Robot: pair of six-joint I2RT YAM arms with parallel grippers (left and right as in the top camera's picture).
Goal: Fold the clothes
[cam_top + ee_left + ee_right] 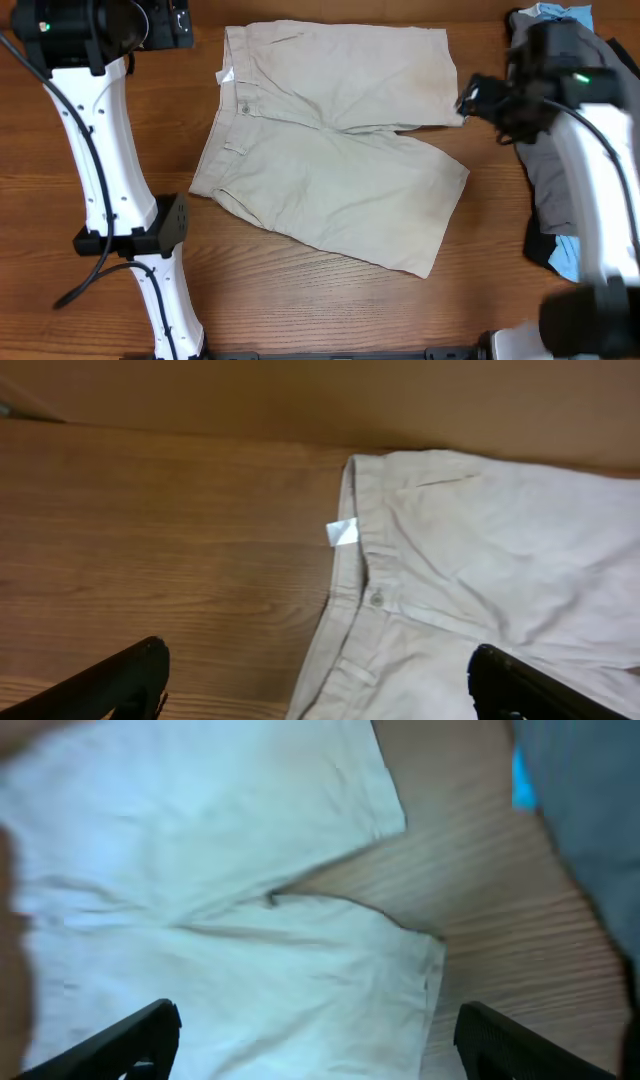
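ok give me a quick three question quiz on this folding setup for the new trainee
1. True or false: the beige shorts lie spread out on the wooden table, held by neither gripper.
2. The dark grey garment lies: A) past the shorts' leg hems, B) past their waistband, C) on top of the shorts.
3. Fill in: the left gripper and the right gripper are both ____.
Key: 1 true; 2 A; 3 open.
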